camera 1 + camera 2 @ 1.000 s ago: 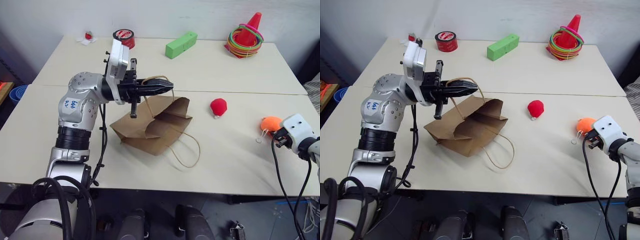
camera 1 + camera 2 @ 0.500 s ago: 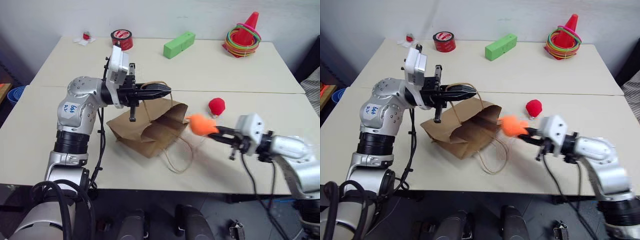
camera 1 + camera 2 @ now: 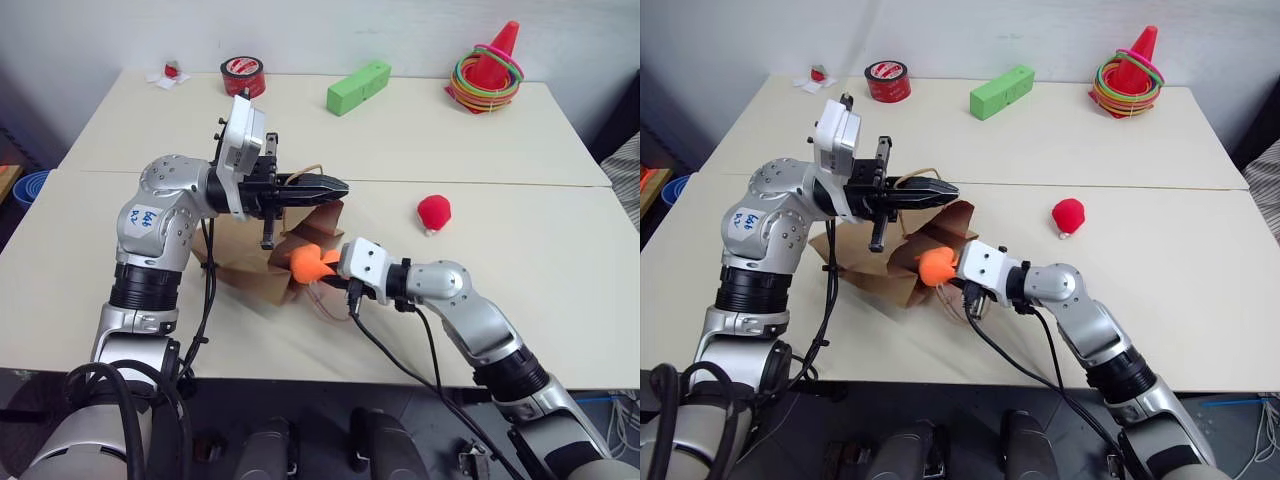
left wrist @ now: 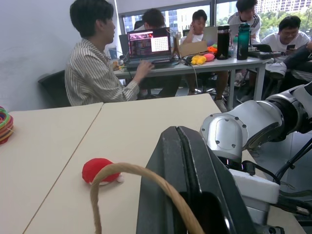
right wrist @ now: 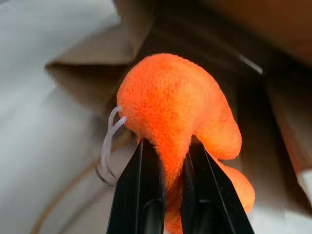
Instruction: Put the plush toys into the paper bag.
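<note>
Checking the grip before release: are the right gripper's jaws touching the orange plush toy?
Touching. In the right wrist view the right gripper has its jaws pinching the orange plush toy, whose fuzz bulges around them.

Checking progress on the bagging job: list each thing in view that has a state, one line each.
paper bag: on the table, mouth held up and open by one handle
left gripper: shut on the bag's handle
right gripper: shut on the orange plush toy
orange plush toy: pinched, at the bag's mouth, not yet released
red plush toy: lying loose on the table, outside the bag
</note>
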